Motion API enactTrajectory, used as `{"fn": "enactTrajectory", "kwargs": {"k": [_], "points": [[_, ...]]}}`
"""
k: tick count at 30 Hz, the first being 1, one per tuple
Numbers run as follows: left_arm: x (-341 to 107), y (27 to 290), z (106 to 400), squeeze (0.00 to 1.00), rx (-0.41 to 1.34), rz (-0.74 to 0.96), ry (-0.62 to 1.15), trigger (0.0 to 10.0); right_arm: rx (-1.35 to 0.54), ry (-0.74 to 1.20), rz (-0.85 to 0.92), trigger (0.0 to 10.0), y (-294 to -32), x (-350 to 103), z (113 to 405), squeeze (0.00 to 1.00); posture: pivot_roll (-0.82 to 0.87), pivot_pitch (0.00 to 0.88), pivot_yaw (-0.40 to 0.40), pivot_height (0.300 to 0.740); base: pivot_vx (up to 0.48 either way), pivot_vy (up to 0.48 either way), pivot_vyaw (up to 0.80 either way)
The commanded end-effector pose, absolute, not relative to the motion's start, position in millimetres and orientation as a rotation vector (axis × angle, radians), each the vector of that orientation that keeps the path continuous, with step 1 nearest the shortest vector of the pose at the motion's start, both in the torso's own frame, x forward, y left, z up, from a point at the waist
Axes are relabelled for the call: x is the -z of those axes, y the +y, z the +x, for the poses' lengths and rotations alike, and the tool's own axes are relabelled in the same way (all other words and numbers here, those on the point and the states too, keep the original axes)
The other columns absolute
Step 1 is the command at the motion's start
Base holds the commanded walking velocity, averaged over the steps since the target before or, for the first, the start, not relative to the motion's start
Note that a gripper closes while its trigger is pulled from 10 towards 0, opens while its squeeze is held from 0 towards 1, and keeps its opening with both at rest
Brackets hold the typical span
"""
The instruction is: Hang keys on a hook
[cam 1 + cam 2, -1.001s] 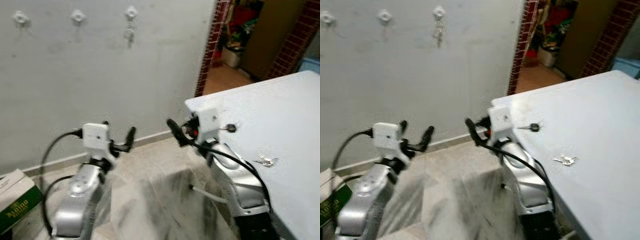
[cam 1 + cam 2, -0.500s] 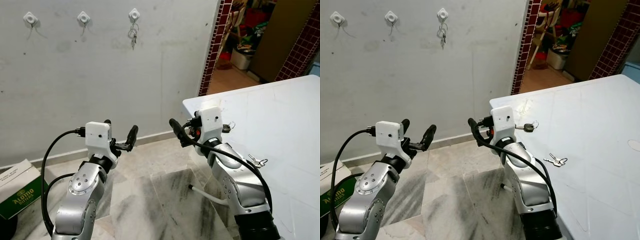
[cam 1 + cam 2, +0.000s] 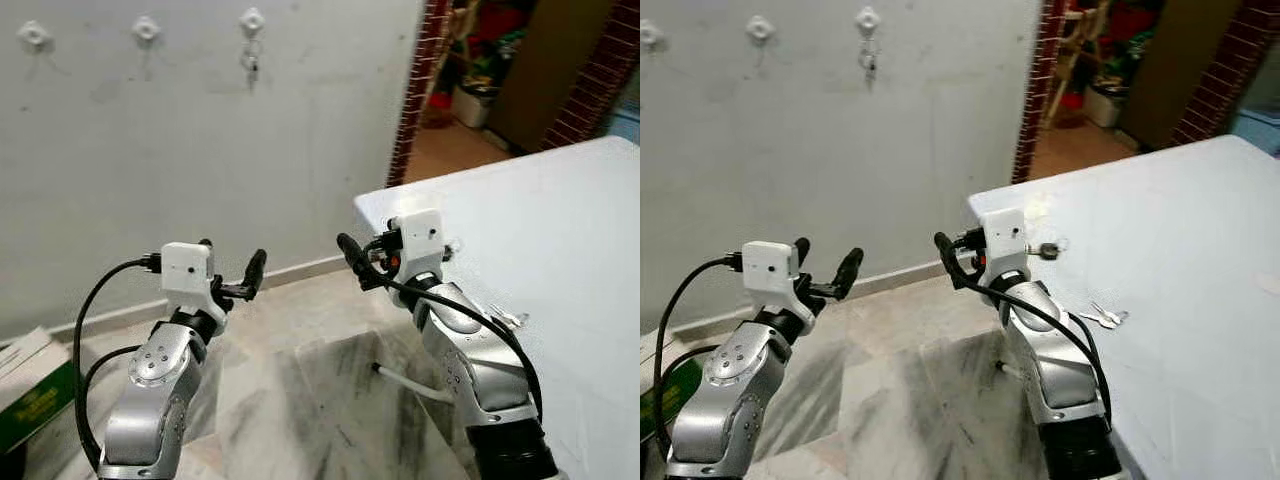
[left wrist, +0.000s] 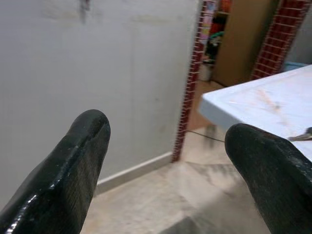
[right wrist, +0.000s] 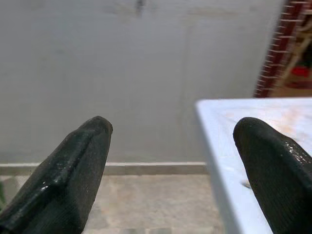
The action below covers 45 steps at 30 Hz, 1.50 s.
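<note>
Since half a second ago the head view and both arms shifted: right tool point(image 3: 946, 253) open, empty, keys point(image 3: 1103, 316) untouched on desk point(image 3: 1200, 250) behind it; left tool point(image 3: 826, 266) open too.

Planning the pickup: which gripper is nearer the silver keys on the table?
Right. The right gripper hovers by the table corner, near the silver keys; the left gripper is over the floor, farther away.
</note>
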<state>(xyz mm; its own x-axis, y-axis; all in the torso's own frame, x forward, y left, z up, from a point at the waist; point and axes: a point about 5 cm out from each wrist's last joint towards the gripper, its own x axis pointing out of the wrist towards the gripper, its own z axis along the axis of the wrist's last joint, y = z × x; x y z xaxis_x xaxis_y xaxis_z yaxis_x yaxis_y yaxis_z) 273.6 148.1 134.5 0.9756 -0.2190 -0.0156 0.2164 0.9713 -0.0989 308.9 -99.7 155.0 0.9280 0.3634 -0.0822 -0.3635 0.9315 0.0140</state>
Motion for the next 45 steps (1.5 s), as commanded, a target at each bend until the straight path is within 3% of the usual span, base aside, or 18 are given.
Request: {"fn": "enactTrajectory", "kwargs": {"k": [1,13,23,34,45], "points": [[-134,149,276,0.00,0.215,-0.114,0.039,10.0,-0.365,0.084,-0.002,10.0,-100,-157,310,0.00,0.04,0.000,-0.015,0.740,0.000,0.000,-0.79],[-125,147,278,0.00,0.208,-0.116,0.110,10.0,-0.131,0.157,-0.089,10.0,-132,-146,324,0.00,0.04,0.000,-0.023,0.740,0.000,0.000,-0.78],[-122,143,278,0.00,0.229,-0.101,0.119,10.0,-0.127,0.148,-0.110,10.0,-131,-147,325,0.00,0.03,0.000,-0.029,0.740,0.000,0.000,-0.75],[-124,144,279,0.00,0.230,-0.102,0.110,10.0,-0.136,0.138,-0.106,10.0,-129,-148,325,0.00,0.03,0.002,-0.027,0.740,0.000,0.000,0.00],[-124,146,278,0.00,0.232,-0.101,0.107,10.0,-0.139,0.150,-0.105,10.0,-128,-145,324,0.00,0.03,0.003,-0.024,0.740,0.000,-0.308,0.00]]}}
